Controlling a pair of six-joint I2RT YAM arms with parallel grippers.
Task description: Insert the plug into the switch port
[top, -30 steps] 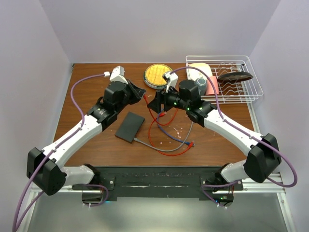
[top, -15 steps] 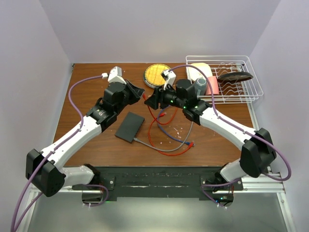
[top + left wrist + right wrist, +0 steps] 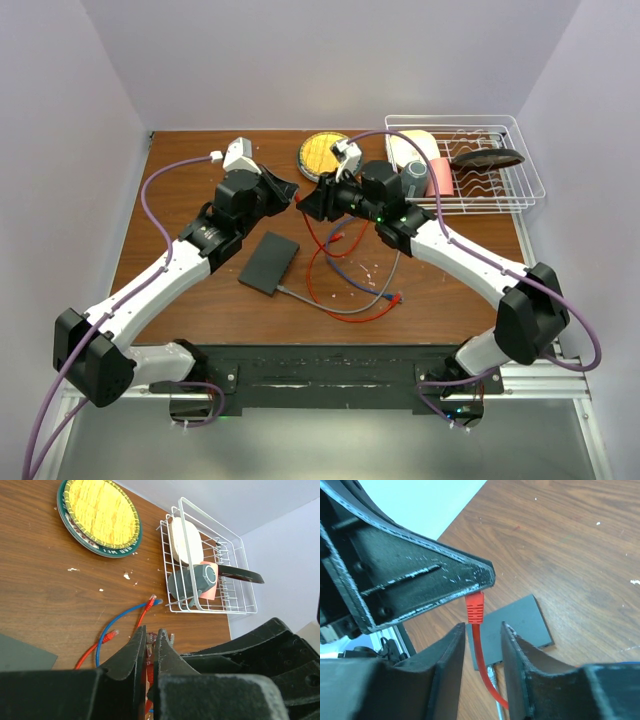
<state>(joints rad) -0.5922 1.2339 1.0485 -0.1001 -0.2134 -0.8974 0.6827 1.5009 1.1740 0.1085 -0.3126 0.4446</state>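
Since the earlier frame the right arm has swung left, bringing the right fingers (image 3: 445,680) tip to tip with the left fingers (image 3: 127,660). They meet above the desk (image 3: 190,300), near the yellow dish (image 3: 322,155). The left arm has barely shifted.

From the left wrist we see the left fingers clenched almost together with red showing in the slit. The right wrist view shows the red plug (image 3: 475,607) hanging from their tip. Its red cable (image 3: 482,665) drops between the right fingers, which are spread to either side of it and not yet pinching.

The switch (image 3: 269,262) lies flat on the desk below and toward the left arm. A grey cable (image 3: 305,301) already runs into its right-hand edge, so we take that to be the socket side.

We judge this to be a mid-air handover or regrasp of the plug, with insertion not yet begun. Next, the right fingers need to close on the cable just under the plug without twisting it. The plug then has to be turned level and lined up with a free port on that edge.
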